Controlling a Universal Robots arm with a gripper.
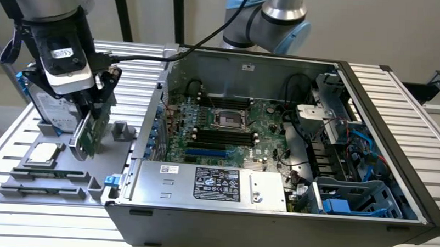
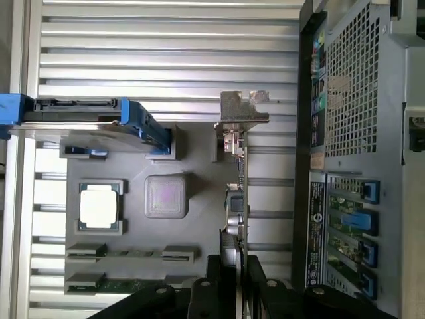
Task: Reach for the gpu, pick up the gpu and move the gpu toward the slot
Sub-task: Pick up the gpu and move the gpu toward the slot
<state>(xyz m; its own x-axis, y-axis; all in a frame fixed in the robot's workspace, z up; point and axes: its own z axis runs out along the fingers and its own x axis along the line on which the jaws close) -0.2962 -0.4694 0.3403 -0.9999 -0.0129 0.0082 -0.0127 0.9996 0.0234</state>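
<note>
At the exterior view's left we see one silver boxy hard drive with blue rails [image 1: 36,103] standing at the back of a grey moulded fixture tray [image 1: 116,166]. Just in front of it, the arm's black gripper [image 1: 89,114] has its fingers [image 2: 255,276] pinched narrowly on the gpu [image 1: 90,131], a thin flat green circuit-board card with a silver metal bracket. From this side the card shows its green face. It stands on edge over the tray with its long axis roughly level, running front to back in the exterior view, the bracket end toward the back. We cannot tell whether it touches the tray. The wrist view shows the gpu [image 2: 238,199] edge-on, its bracket at the end far from the gripper [image 2: 237,274], plus one square silver processor chip [image 2: 99,206] and two green memory sticks [image 2: 133,252]. At the right lies one open grey computer case [image 1: 395,135] holding a green motherboard [image 1: 234,132].
</note>
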